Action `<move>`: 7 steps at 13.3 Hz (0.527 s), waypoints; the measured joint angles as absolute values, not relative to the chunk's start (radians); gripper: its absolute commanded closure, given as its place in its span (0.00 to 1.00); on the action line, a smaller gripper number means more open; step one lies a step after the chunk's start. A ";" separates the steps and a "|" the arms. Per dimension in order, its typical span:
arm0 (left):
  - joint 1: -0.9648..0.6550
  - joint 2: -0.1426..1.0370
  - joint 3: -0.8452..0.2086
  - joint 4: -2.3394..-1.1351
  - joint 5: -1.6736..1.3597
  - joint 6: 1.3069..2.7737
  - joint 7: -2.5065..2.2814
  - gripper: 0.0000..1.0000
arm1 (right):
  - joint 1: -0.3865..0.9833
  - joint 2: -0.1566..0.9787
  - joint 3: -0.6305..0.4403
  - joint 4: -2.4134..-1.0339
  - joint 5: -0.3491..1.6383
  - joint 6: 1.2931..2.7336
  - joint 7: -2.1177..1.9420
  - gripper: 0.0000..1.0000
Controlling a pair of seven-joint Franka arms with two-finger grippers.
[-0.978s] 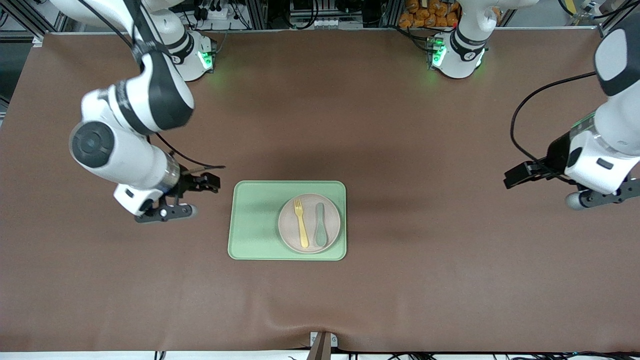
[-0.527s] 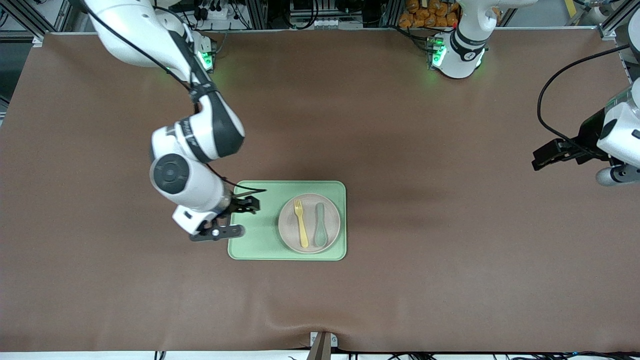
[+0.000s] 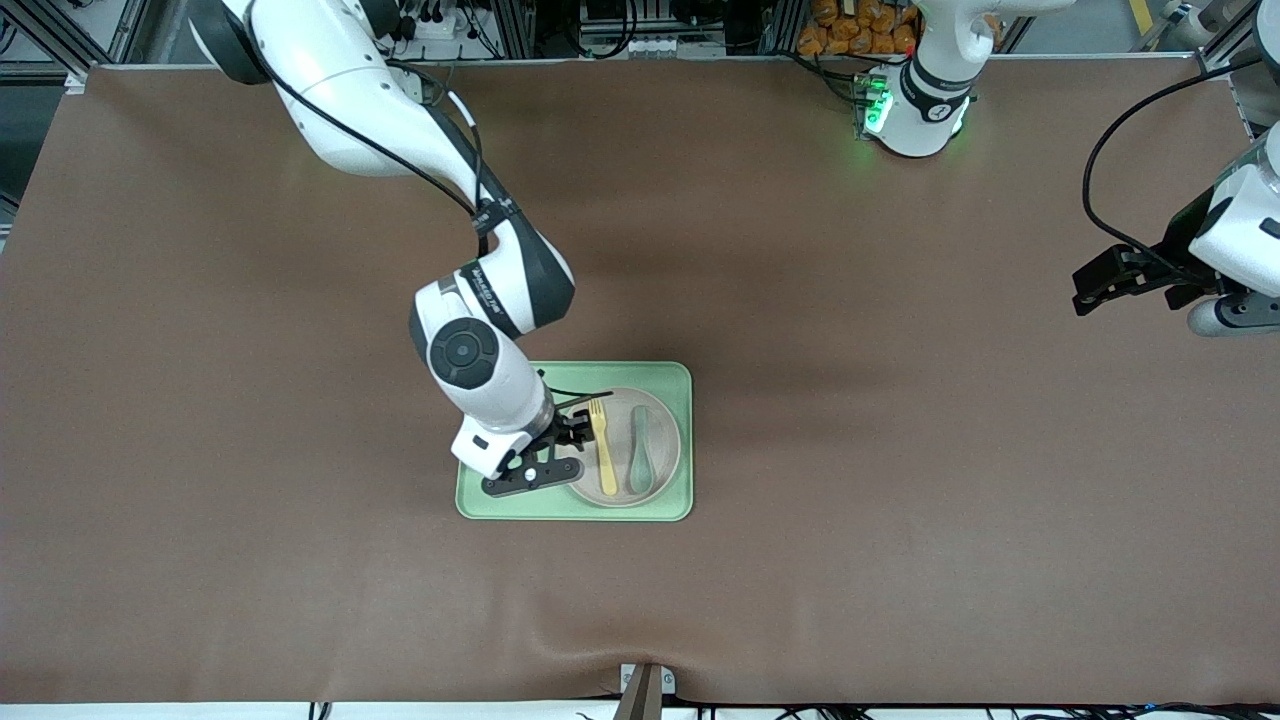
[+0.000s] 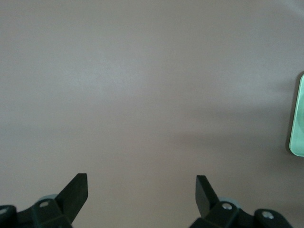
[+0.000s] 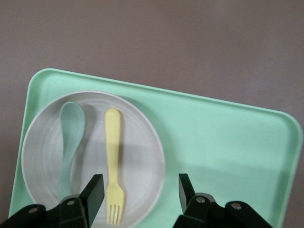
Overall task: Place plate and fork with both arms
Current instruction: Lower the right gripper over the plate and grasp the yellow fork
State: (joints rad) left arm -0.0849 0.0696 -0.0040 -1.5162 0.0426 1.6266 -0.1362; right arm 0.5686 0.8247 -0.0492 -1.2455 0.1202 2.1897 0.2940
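The pale beige-pink plate [image 3: 662, 440] lies on the light-green tray [image 3: 640, 375], toward the tray's left-arm end. The pale-yellow fork [image 3: 603, 452] and a teal spoon [image 3: 640, 452] lie side by side on the plate. My right gripper [image 3: 572, 430] is open and empty, low over the plate's edge beside the fork. In the right wrist view the gripper [image 5: 140, 187] has its fingers astride the fork's [image 5: 113, 161] tines and the rim of the plate [image 5: 140, 142]. My left gripper [image 3: 1095, 285] is open and empty over bare table at the left arm's end, as the left wrist view [image 4: 140, 183] shows.
The brown mat covers the whole table. The tray's bare half [image 5: 228, 142] lies toward the right arm's end, under the right arm. A strip of the tray [image 4: 298, 118] shows at the edge of the left wrist view. A small bracket [image 3: 645, 685] sits at the table's near edge.
My right arm has swung from the right arm's end of the table to over the tray and plate. My left gripper has drawn slightly outward toward the table's end.
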 measured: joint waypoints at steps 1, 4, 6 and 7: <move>-0.085 0.067 -0.004 -1.512 0.043 1.627 -0.136 0.00 | 0.580 0.852 -0.050 -1.218 0.114 2.190 0.308 0.36; -0.085 0.061 -0.006 -1.506 0.043 1.624 -0.135 0.00 | 0.607 0.910 -0.052 -1.184 0.088 2.212 0.341 0.39; -0.085 0.048 -0.007 -1.506 0.043 1.606 -0.125 0.00 | 0.621 0.929 -0.052 -1.183 0.073 2.215 0.385 0.43; -0.086 0.039 -0.008 -1.506 0.043 1.601 -0.120 0.00 | 0.625 0.934 -0.052 -1.183 0.072 2.213 0.398 0.44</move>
State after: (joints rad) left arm -0.0857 0.0392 -0.0080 -1.5060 0.0433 1.6011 -0.1201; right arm 0.6245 0.9342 -0.0524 -1.1830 0.0721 2.2127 0.3980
